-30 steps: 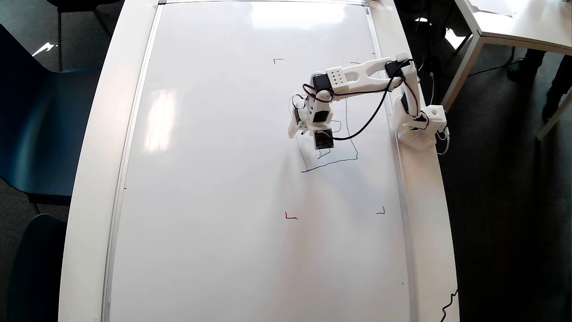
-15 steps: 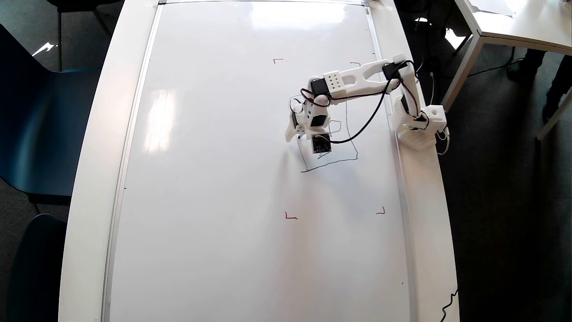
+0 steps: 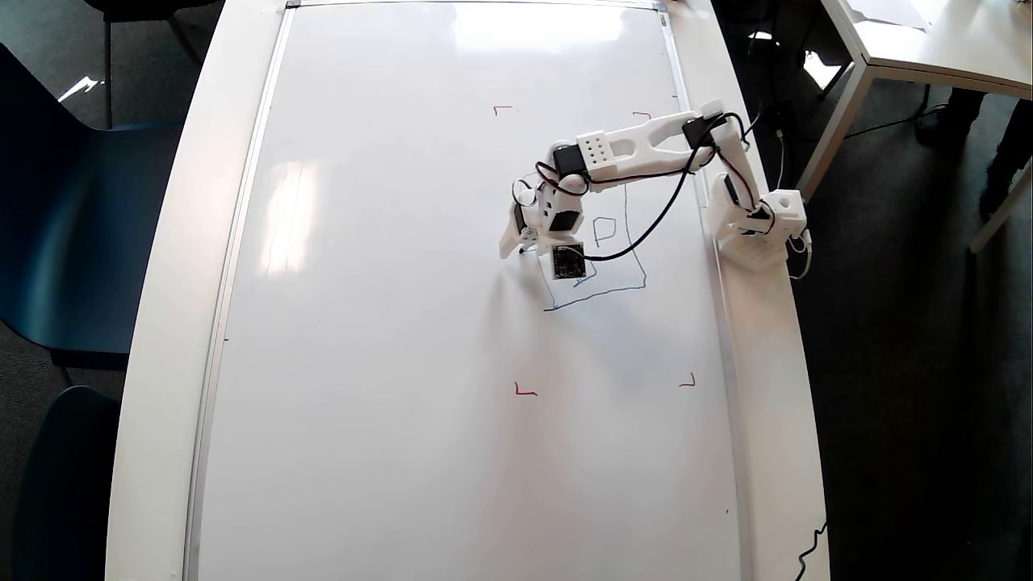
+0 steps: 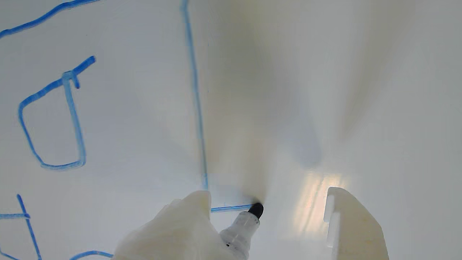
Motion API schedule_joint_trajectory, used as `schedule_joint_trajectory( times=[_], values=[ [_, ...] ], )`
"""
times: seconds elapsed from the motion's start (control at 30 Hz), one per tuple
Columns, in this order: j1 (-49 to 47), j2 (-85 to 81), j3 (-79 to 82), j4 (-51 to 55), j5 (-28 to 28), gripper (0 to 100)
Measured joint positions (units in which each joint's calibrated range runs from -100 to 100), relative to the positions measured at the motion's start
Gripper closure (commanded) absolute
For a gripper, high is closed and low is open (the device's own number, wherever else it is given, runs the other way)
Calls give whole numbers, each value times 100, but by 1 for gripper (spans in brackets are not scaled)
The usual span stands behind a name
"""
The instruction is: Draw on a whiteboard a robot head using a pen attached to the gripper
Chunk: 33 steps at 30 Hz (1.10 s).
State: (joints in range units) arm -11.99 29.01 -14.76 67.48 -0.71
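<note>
Glossy white silver-framed whiteboard [image 3: 387, 323] covers white worktop [image 3: 173, 266], dark floor, blue chairs [image 3: 64, 210] left in overhead view. White plastic gripper [image 4: 267, 213] fingers spread wide; dark-tipped pen [image 4: 247, 222] fixed beside 1 finger, touching board left of blue robot head [image 3: 601, 266]

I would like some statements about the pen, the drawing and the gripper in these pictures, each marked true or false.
1. In the wrist view the pen has its dark tip at the end of a short blue line. True.
2. The lines of the robot head are red. False: they are blue; only the small corner marks are red.
3. The gripper has its jaws apart. True.
4. The arm's base stands at the left edge of the whiteboard in the overhead view. False: it stands at the right edge.
</note>
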Motion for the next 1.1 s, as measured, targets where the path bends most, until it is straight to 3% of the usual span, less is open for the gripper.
schedule_joint_trajectory(
  times=[0.27, 1.1],
  values=[
    [30, 440, -676, -59, 74, 78],
    [483, 288, -603, 101, 111, 78]
  ],
)
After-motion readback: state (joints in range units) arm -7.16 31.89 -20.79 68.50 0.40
